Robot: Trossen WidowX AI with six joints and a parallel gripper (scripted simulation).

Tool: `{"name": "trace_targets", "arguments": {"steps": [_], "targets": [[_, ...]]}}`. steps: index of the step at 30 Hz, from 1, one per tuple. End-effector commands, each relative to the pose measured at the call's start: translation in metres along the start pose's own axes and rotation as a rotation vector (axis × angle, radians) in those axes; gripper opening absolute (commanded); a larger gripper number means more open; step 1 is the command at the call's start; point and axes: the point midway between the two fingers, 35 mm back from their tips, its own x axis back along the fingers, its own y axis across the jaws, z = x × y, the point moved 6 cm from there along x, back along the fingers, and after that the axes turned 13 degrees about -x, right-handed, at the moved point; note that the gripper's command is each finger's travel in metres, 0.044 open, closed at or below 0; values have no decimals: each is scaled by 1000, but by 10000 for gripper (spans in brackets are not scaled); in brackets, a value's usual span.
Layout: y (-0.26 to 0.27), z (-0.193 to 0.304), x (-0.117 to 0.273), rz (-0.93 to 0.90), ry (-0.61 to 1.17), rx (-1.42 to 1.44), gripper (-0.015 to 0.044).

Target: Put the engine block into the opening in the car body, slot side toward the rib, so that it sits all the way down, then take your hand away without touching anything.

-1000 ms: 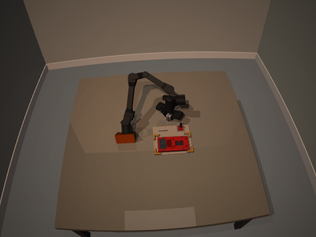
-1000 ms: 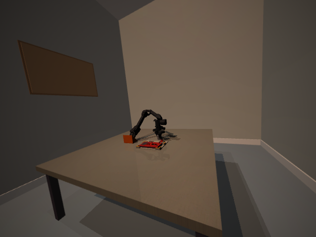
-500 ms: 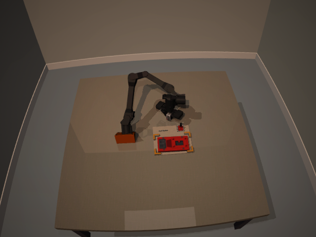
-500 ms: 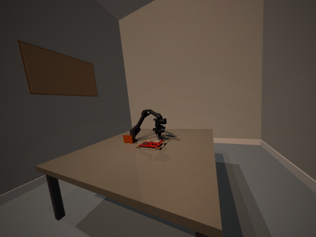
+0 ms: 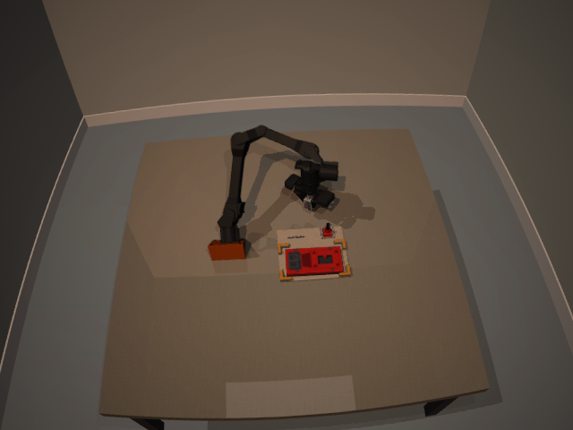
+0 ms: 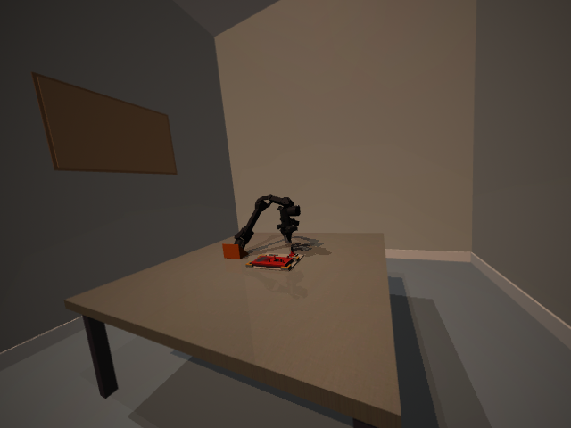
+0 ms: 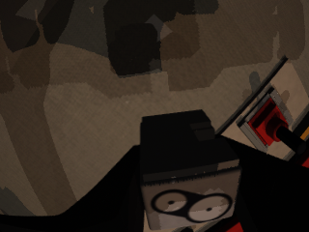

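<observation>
My gripper (image 5: 308,200) (image 7: 177,147) is shut on the engine block, a small dark block (image 5: 309,203) (image 7: 191,200) with a pale face bearing two ringed circles. The block hangs above the table behind the car body. A stepped notch (image 7: 203,131) shows near its upper right edge in the wrist view. The red car body (image 5: 314,270) (image 6: 285,263) lies flat in front of the gripper. Its dark opening (image 5: 324,259) is in its right half. The rib is too small to make out. In the wrist view only slivers of red show at the bottom and right.
The pale base plate (image 5: 312,236) (image 7: 298,87) has orange corner brackets (image 5: 346,272) around the car body. A red part with an upright black knob (image 5: 328,231) (image 7: 270,123) stands at its back right, close to the gripper. The orange block (image 5: 226,251) (image 6: 231,251) is at the arm's base.
</observation>
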Motion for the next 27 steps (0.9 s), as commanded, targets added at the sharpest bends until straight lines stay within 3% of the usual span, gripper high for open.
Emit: {"name": "trace_targets", "arguments": {"steps": [1,20,27], "targets": [[-1,-2,13,12,-4,-4,0],[6,0,74,33,-29,-56,0],[4,-2,69,17,-14,-106,0]]}}
